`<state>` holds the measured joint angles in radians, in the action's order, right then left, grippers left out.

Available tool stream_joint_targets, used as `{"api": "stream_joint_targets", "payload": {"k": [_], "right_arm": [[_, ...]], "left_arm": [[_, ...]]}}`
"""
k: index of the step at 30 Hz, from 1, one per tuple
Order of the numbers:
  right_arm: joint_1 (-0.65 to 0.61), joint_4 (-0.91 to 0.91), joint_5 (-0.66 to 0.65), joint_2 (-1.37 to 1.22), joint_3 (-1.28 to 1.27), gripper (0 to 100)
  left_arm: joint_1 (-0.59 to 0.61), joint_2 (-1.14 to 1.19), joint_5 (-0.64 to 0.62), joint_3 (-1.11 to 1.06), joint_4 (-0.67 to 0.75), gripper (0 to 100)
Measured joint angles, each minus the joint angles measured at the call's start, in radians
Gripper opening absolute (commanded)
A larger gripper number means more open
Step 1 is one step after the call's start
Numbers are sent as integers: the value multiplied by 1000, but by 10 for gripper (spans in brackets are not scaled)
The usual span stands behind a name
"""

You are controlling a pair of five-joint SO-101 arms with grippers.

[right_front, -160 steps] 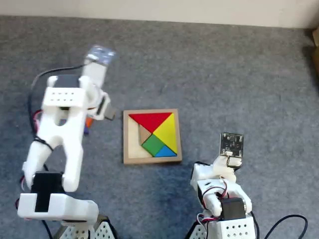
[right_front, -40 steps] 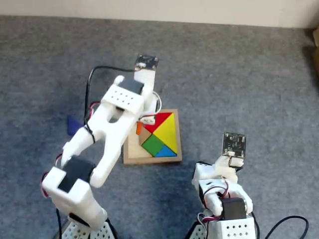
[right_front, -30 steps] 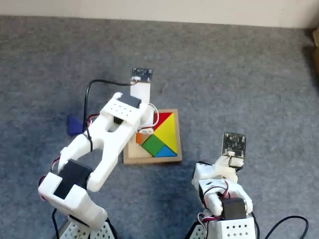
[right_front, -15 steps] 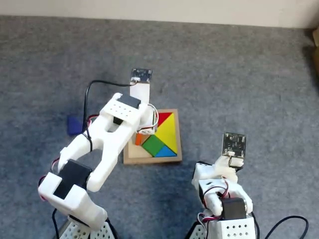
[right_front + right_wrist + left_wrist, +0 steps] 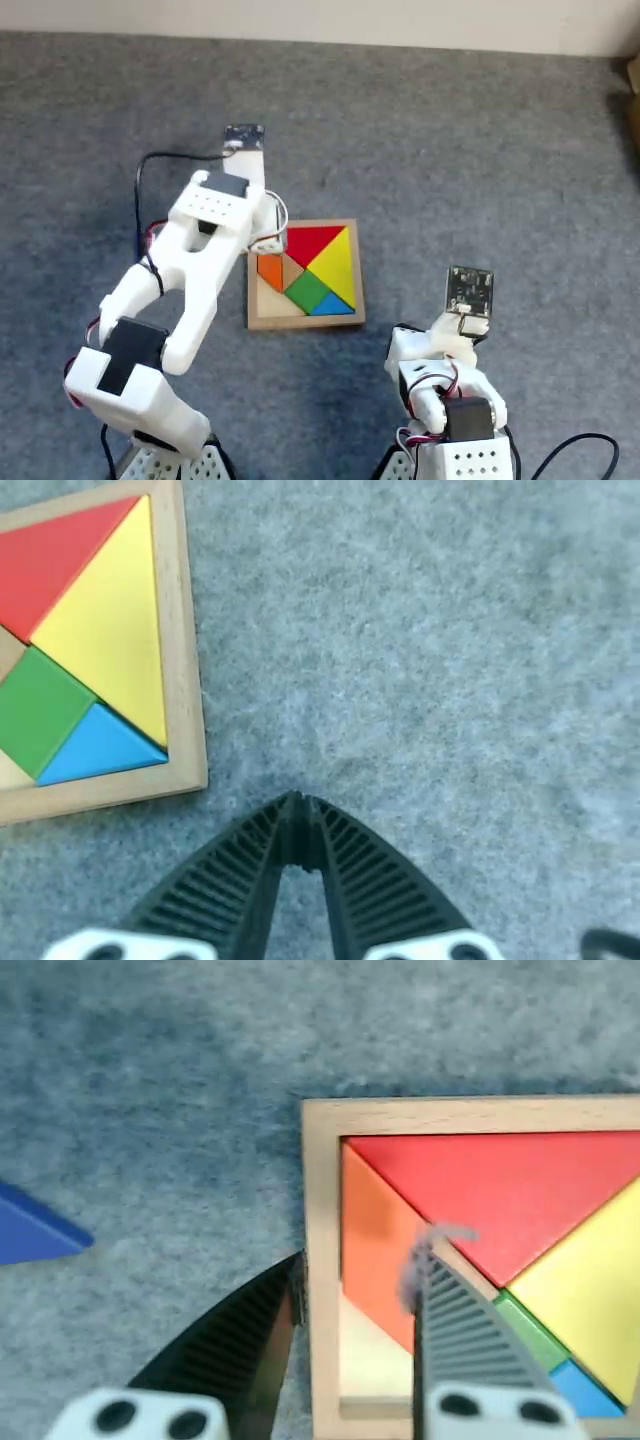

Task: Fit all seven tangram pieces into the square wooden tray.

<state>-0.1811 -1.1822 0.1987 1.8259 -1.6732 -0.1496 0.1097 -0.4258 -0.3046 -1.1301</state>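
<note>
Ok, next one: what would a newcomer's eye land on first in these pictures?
The square wooden tray sits mid-scene on the grey carpet, nearly filled with bright pieces: a red triangle, yellow triangle, green square and orange piece. The left gripper is open over the tray's left edge, above the orange piece. A dark blue piece lies loose on the carpet outside the tray.

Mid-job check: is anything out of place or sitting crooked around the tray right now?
One dark blue triangular piece lies on the grey carpet, outside the square wooden tray. A corner gap beside the orange piece is unfilled. Nothing in the tray looks askew.
</note>
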Motion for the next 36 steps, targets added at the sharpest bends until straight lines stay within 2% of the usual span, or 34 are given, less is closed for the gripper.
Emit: {"api": "stream_joint_targets", "payload": {"k": [7,14,19,21,28,32,36], "right_arm": [[0,0,0,0,0,9],[0,0,0,0,0,9],[0,0,0,0,0,9],[0,0,0,0,0,9],[0,0,0,0,0,9],[0,0,0,0,0,9],[0,0,0,0,0,9]], "left_arm": [[68,0,17,40,-20,178],[203,0,198,137,-97,184],[339,0,301,163,-170,296],[405,0,308,164,-190,319],[580,0,310,130,-203,309],[595,0,308,66,-203,309],[597,0,216,-6,-132,309]]}}
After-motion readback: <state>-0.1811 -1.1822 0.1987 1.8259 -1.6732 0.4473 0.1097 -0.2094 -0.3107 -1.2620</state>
